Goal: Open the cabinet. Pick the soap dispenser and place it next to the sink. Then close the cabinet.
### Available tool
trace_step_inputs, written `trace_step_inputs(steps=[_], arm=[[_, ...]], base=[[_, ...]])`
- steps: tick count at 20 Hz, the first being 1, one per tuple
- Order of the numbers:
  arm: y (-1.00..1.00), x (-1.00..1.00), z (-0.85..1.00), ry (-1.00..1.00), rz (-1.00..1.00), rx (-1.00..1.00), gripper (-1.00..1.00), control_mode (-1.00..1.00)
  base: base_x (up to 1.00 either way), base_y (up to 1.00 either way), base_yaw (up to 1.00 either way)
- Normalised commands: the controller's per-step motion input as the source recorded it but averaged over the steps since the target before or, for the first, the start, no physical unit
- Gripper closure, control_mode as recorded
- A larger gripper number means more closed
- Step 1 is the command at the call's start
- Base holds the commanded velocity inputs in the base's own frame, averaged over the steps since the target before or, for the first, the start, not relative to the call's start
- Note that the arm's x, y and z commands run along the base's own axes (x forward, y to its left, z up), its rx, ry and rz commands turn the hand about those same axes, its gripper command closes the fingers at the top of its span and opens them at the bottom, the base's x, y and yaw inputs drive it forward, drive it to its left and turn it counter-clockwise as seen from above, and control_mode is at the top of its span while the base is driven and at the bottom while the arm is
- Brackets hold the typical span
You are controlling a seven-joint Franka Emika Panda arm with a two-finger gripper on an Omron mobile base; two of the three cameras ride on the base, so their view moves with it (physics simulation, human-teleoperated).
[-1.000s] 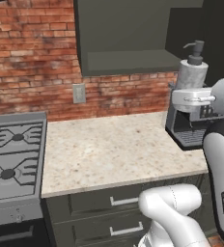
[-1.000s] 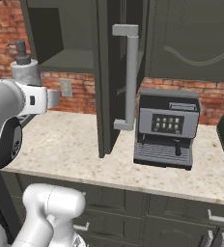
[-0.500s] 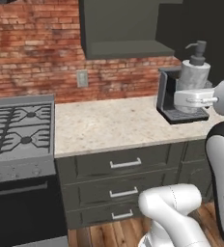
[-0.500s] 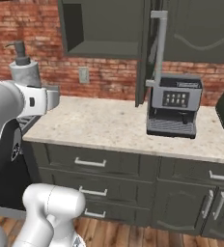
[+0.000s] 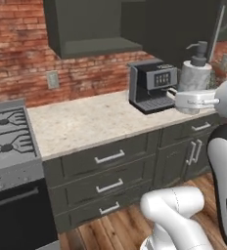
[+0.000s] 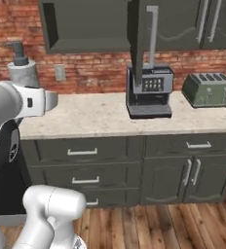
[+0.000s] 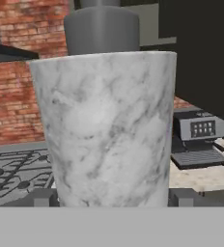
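Both base views have pulled back from the wall since half a second ago: the worktop (image 5: 96,122) looks smaller, the drawers under it show in full and the wood floor (image 6: 173,223) now fills the bottom of the picture. The soap dispenser (image 5: 194,78) rides along in the claw (image 5: 196,100), held clear of the worktop. The claw's 2 fingers (image 7: 184,197) stand wide and clasp the bottle's base from either side. Seen close in the hand view, the dispenser (image 7: 106,125) is a pale, grey-veined marble cylinder with a dark collar and pump head. Behind it, the cabinet (image 6: 93,26) hangs open, its door (image 6: 139,39) swung out above the coffee machine (image 6: 148,92).
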Motion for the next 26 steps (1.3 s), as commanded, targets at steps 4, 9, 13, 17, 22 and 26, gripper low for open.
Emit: trace_step_inputs(steps=[4,9,13,17,22,26], arm=[[0.00,0.00,0.00,0.00,0.00,0.00,1.00,1.00],[0.00,0.00,0.00,0.00,0.00,0.00,1.00,1.00],[0.00,0.00,0.00,0.00,0.00,0.00,1.00,1.00],[0.00,0.00,0.00,0.00,0.00,0.00,1.00,1.00],[0.00,0.00,0.00,0.00,0.00,0.00,1.00,1.00],[0.00,0.00,0.00,0.00,0.00,0.00,1.00,1.00]], base=[[-0.39,0.12,-0.66],[-0.66,0.00,-0.78],[-0.88,0.00,-0.80],[-0.74,-0.12,-0.77],[-0.43,-0.29,-0.81],[-0.28,-0.12,-0.79]])
